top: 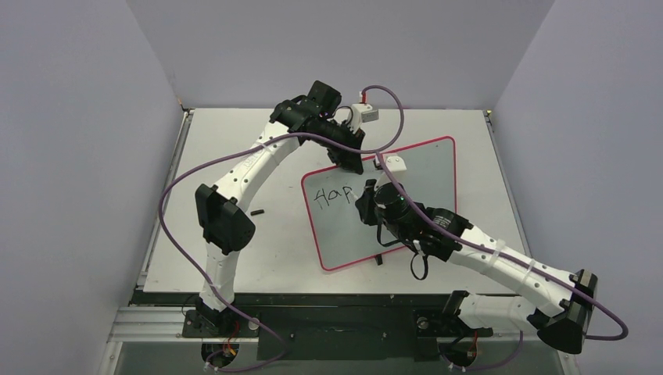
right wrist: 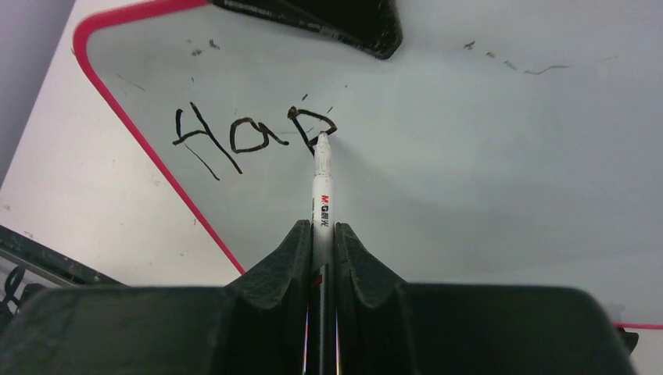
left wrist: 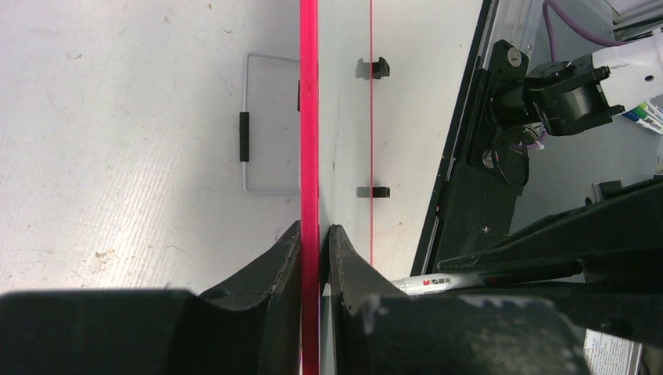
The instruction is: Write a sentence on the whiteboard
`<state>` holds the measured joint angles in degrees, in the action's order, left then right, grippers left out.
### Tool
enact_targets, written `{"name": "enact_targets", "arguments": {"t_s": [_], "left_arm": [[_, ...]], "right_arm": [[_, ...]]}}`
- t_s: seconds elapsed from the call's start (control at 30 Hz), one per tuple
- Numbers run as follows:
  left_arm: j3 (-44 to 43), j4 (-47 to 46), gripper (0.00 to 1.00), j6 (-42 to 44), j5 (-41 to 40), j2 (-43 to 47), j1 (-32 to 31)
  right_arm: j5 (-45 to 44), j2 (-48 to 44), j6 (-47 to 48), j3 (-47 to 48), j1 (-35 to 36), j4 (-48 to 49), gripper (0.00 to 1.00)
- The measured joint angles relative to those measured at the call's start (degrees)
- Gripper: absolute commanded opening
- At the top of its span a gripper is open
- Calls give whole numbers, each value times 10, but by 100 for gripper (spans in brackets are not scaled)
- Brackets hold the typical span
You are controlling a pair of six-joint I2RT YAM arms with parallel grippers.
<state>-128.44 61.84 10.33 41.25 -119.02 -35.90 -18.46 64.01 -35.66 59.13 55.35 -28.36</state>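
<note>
The large white, red-rimmed whiteboard (top: pixel 426 168) on the pale surface (top: pixel 274 258) is steadied by the left gripper (left wrist: pixel 315 234), closed on its rim. A white marker (right wrist: pixel 321 191), clamped in the right gripper (right wrist: pixel 319 230), is touched to the unfinished black lettering (right wrist: pixel 250 137).

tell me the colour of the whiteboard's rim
Red; the rim shows best in the left wrist view.

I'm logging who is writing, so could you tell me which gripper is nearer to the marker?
Right. The right gripper is shut on the marker, tip at the "p" of the sentence. The left gripper clamps the far red rim of the whiteboard, off the marker.
</note>
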Motion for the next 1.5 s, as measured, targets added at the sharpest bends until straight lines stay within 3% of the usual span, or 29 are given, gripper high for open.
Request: {"name": "enact_targets", "arguments": {"t_s": [0.23, 1.07, 1.5], "left_arm": [[0, 0, 0, 0, 0, 3, -4], [0, 0, 0, -2, -5, 3, -4], [0, 0, 0, -2, -12, 3, -4]], "right_arm": [[-6, -35, 1, 15, -21, -5, 0], [-2, 3, 5, 29, -32, -5, 0], [23, -19, 4, -19, -32, -7, 0]]}}
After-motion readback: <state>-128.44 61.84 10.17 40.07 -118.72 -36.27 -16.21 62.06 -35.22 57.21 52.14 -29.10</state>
